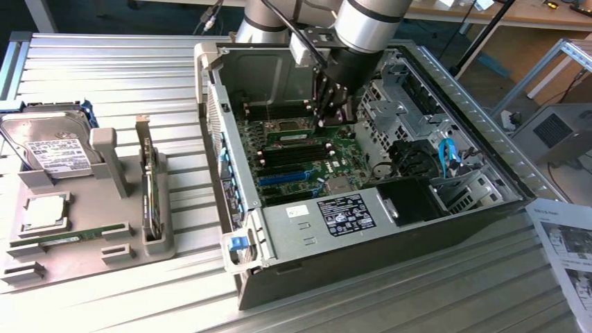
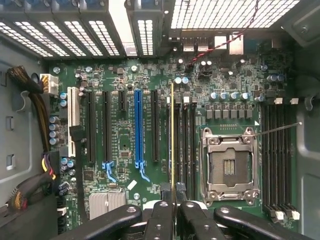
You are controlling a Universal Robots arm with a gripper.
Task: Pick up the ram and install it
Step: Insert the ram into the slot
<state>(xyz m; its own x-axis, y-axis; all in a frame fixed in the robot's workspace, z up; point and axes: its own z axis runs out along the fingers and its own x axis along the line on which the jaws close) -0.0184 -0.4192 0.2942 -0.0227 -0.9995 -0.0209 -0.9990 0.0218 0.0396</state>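
The fingers of the gripper [image 2: 173, 206] are closed on the ram [image 2: 172, 140], held edge-down over the memory slots [image 2: 186, 145]; it seems light, stiff but fragile, best pinched at its upper edge.

The exterior camera stands high and off the arm, looking down at a slant over the table [image 1: 111, 76], far enough back to take in the whole open case [image 1: 306, 239]. The wrist camera sits close inside that case, facing squarely onto the motherboard [image 2: 125, 135], looking past the gripper [image 2: 172, 206] and along the ram [image 2: 172, 140] edge-on. Both views share the motherboard, its slots [image 2: 139, 127] and socket [image 2: 229, 167].
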